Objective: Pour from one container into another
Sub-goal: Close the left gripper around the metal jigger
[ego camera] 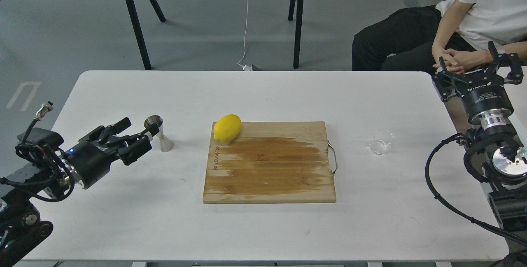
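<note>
Standing upright right of the cutting board (269, 162), the glass cup (381, 141) waits unheld; the jigger (159, 133) stands far left, ready to receive. Left pincer (138, 133) gapes beside the jigger; right pincer (477, 63) hovers spread, far right.

Black arms with looping cables, silver wrist rings, white-lettered right gripper (477, 67).

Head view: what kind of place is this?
Likely a robotics lab: bare grey floor with loose cables, a plain white table holding staged props, and a seated person watching.
</note>
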{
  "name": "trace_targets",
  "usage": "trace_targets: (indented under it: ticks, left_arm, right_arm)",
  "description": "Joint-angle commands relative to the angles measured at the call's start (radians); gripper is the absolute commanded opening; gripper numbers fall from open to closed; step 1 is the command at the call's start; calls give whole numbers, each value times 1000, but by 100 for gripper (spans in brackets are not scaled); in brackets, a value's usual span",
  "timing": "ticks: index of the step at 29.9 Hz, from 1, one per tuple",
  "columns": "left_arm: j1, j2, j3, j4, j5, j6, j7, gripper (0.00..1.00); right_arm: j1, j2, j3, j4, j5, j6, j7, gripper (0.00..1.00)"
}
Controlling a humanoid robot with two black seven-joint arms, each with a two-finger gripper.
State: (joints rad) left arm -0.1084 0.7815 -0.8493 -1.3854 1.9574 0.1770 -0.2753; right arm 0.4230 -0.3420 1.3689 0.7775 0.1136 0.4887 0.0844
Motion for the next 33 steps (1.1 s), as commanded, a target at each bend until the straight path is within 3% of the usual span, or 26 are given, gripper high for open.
trace_targets:
  ticks: [1,6,13,23,33]
  left_arm:
    - [-14,-74,12,167,113,35,-2,99]
    - [-34,-165,10,241,224,55,-1,98]
    - [-142,-303,18,482,224,131,-2,96]
    - [-221,-373,79,651,224,162,-2,84]
    - [-275,-442,119,735,224,188,-1,80]
  right_arm:
    - [-6,0,1,-3,-2,0,0,100]
    - [-20,0,-4,-7,-3,0,0,100]
    - [-20,-3,-5,-6,-3,0,0,100]
    - [-21,-3,-10,-6,-3,0,0,100]
    - [-32,-6,-1,-9,-5,0,0,100]
